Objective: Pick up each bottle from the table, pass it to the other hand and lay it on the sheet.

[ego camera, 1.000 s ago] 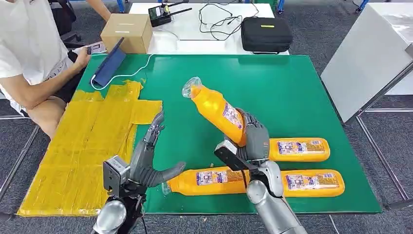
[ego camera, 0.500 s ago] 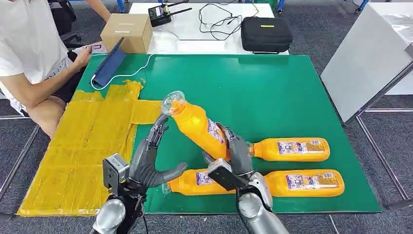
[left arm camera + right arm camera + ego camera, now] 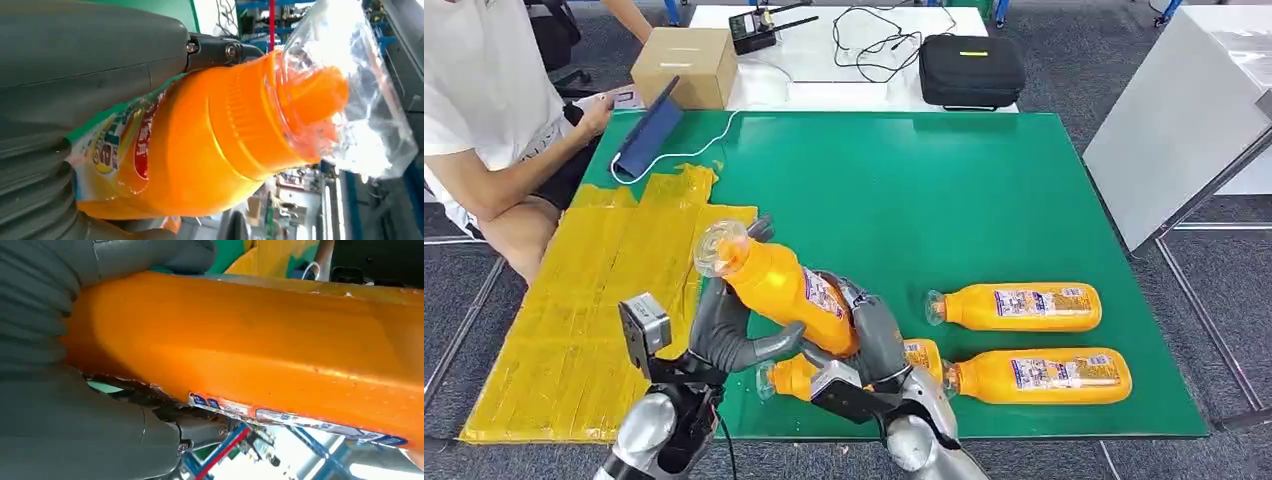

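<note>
My right hand [image 3: 876,335] grips the base end of an orange bottle [image 3: 789,290], tilted, with its clear-wrapped cap [image 3: 721,248] pointing up and left. The bottle's middle lies in my left hand [image 3: 724,335], whose thumb [image 3: 776,345] is under it while the fingers [image 3: 759,230] stand straight behind it, not wrapped round. The left wrist view shows the thumb [image 3: 100,50] along the bottle [image 3: 210,135]. The right wrist view shows the bottle [image 3: 275,350] in the right hand [image 3: 65,425]. The yellow sheet [image 3: 594,300] lies at the table's left. Three more bottles lie on the green table [image 3: 984,190]: one [image 3: 1014,305], one [image 3: 1039,375], and one [image 3: 796,378] partly under my hands.
A person [image 3: 484,100] sits at the table's left far corner, beside a blue tablet case [image 3: 649,130] and a white cable. A cardboard box [image 3: 684,65] and a black case [image 3: 971,70] sit on the white table behind. A white table [image 3: 1174,120] stands at the right.
My right hand has carried the bottle left, from above the table's middle into my left hand. The left hand kept its place and its fingers stayed straight.
</note>
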You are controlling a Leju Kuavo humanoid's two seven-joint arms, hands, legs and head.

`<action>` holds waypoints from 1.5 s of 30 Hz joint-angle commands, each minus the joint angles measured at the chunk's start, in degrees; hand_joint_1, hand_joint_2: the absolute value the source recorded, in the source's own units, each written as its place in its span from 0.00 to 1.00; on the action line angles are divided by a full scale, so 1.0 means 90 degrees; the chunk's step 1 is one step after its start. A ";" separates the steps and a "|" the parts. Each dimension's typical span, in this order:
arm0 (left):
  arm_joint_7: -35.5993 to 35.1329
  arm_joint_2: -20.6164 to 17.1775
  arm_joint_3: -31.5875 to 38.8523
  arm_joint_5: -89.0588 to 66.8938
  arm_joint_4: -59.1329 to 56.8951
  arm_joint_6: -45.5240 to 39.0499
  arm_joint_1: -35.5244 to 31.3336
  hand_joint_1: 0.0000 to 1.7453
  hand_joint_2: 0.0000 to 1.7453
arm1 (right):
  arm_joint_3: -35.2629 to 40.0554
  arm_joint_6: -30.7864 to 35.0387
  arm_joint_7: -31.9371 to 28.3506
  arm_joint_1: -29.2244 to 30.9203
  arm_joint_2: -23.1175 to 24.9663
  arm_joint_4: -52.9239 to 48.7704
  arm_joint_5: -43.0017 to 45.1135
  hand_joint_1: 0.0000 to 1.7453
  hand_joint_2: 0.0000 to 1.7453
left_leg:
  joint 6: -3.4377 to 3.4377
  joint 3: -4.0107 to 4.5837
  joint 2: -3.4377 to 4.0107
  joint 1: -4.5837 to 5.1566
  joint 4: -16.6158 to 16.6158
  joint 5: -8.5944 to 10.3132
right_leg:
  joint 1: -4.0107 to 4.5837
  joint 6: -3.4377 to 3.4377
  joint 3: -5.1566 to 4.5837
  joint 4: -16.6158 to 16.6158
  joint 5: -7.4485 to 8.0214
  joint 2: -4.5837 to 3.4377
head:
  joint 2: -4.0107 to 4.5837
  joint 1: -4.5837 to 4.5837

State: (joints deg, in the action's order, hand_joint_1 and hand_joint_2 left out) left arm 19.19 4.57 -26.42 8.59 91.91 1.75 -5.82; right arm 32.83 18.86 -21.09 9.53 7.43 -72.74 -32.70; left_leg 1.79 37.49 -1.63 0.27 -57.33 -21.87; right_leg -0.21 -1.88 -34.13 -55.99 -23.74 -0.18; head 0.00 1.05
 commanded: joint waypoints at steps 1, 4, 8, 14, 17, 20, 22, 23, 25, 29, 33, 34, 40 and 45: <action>-0.0116 -0.0200 -0.0346 0.0497 -0.0279 0.0286 -0.0391 0.27 1.00 | 0.0623 -0.0041 0.0006 0.0388 -0.0070 0.0692 0.0020 1.00 1.00 | -0.0014 -0.0040 0.0024 -0.0007 -0.0003 -0.0018 | 0.0009 0.0003 0.0044 0.0006 -0.0012 -0.0007 | 0.0000 0.0000; -0.0116 -0.0200 -0.0346 0.0497 -0.0279 0.0286 -0.0391 0.27 1.00 | 0.0623 -0.0041 0.0006 0.0388 -0.0070 0.0692 0.0020 1.00 1.00 | -0.0009 -0.0021 0.0012 -0.0003 0.0001 -0.0007 | 0.0004 0.0002 0.0023 0.0005 -0.0006 0.0003 | 0.0000 0.0000; -0.0076 -0.0190 -0.0367 0.0516 -0.0246 0.0261 -0.0404 1.00 1.00 | 0.0687 -0.0060 -0.0008 0.0418 -0.0064 0.0738 0.0060 1.00 1.00 | -0.0008 -0.0021 0.0012 -0.0004 0.0001 -0.0008 | 0.0005 0.0002 0.0024 0.0006 -0.0006 0.0000 | 0.0000 0.0000; -0.0018 -0.0184 -0.0426 0.0447 -0.0360 0.0104 -0.0418 1.00 1.00 | 0.0759 -0.0045 -0.0008 0.0407 -0.0118 0.0620 0.0147 1.00 1.00 | -0.0012 -0.0032 0.0011 -0.0005 -0.0003 -0.0014 | 0.0007 0.0003 0.0036 0.0004 -0.0013 0.0006 | 0.0000 0.0000; 0.0116 -0.0204 -0.0463 0.0205 -0.0357 -0.0025 -0.0430 1.00 1.00 | 0.0761 -0.0027 -0.0012 0.0394 -0.0128 0.0563 0.0170 1.00 1.00 | -0.0009 -0.0021 0.0009 -0.0002 0.0001 -0.0007 | 0.0003 0.0002 0.0023 0.0005 -0.0007 0.0003 | 0.0000 0.0000; 0.0188 -0.0212 -0.0463 0.0125 -0.0307 -0.0092 -0.0421 1.00 1.00 | 0.0713 -0.0076 -0.0048 0.0350 -0.0115 0.0457 0.0337 1.00 1.00 | -0.0011 -0.0029 0.0010 -0.0004 -0.0001 -0.0011 | 0.0005 0.0002 0.0032 0.0005 -0.0011 0.0006 | 0.0000 0.0000; 0.0283 -0.0230 -0.0409 -0.0011 -0.0244 -0.0247 -0.0404 1.00 1.00 | 0.0628 0.0059 -0.0098 0.0280 -0.0118 0.0256 0.0406 0.98 1.00 | -0.0013 -0.0034 0.0011 -0.0006 -0.0004 -0.0015 | 0.0008 0.0003 0.0039 0.0004 -0.0015 0.0007 | 0.0000 0.0000; 0.0314 -0.0245 -0.0377 -0.0060 -0.0219 -0.0313 -0.0397 1.00 1.00 | 0.0569 0.0103 -0.0119 0.0239 -0.0105 0.0163 0.0485 0.90 1.00 | -0.0008 -0.0018 0.0008 -0.0002 -0.0001 -0.0007 | 0.0003 0.0001 0.0021 0.0003 -0.0007 0.0005 | 0.0000 0.0002; 0.0376 -0.0296 -0.0268 -0.0166 -0.0138 -0.0453 -0.0380 1.00 1.00 | 0.0455 0.0170 -0.0140 0.0144 -0.0139 -0.0143 0.0630 0.00 1.00 | -0.0010 -0.0021 0.0010 -0.0004 -0.0003 -0.0010 | 0.0006 0.0002 0.0024 0.0002 -0.0010 0.0005 | 0.0000 0.0000; 0.0496 -0.0421 0.0051 -0.0444 0.0025 -0.0784 -0.0359 1.00 1.00 | 0.0273 0.0319 -0.0136 -0.0015 -0.0270 -0.0761 0.0672 0.00 1.00 | -0.0012 -0.0021 0.0010 -0.0004 -0.0005 -0.0012 | 0.0005 0.0003 0.0024 -0.0001 -0.0012 0.0005 | 0.0000 0.0000; 0.0565 -0.0599 0.0422 -0.1613 0.0018 -0.1761 -0.0452 1.00 1.00 | -0.0003 0.0691 -0.0356 -0.0236 -0.0324 -0.1445 0.0749 0.00 1.00 | -0.0012 -0.0022 0.0011 -0.0005 -0.0005 -0.0012 | 0.0006 0.0003 0.0025 -0.0001 -0.0012 0.0006 | 0.0000 0.0002; 0.0492 -0.0688 0.0584 -0.2040 -0.0050 -0.2003 -0.0530 1.00 1.00 | -0.0095 0.0776 -0.0371 -0.0353 -0.0400 -0.1846 0.0721 0.00 1.00 | -0.0009 -0.0012 0.0006 -0.0002 -0.0003 -0.0005 | 0.0003 0.0002 0.0013 -0.0002 -0.0008 0.0008 | 0.0000 0.0000; -0.0765 -0.0895 0.0859 -0.6074 -0.1179 -0.3332 -0.1280 1.00 1.00 | -0.0332 0.0886 -0.0523 -0.0618 -0.0527 -0.2925 0.0811 0.00 1.00 | -0.0009 -0.0013 0.0000 -0.0002 -0.0001 -0.0002 | 0.0002 0.0002 0.0013 -0.0001 -0.0007 0.0013 | 0.0000 0.0002; -0.0718 -0.0800 0.0889 -0.6099 -0.1456 -0.3334 -0.1422 1.00 1.00 | -0.0340 0.0847 -0.0492 -0.0643 -0.0535 -0.3021 0.0817 0.00 1.00 | -0.0012 -0.0027 -0.0006 -0.0006 -0.0002 -0.0005 | 0.0007 0.0002 0.0035 0.0004 -0.0012 0.0020 | 0.0000 0.0000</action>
State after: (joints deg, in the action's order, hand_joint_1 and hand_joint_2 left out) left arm 13.64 -1.35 -19.37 -44.32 88.07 -27.52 -12.92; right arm 31.45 26.80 -25.57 4.42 4.79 -95.05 -25.83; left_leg 1.78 37.47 -1.63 0.26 -57.33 -21.85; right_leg -0.21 -1.88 -34.12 -55.99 -23.74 -0.17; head 0.00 1.05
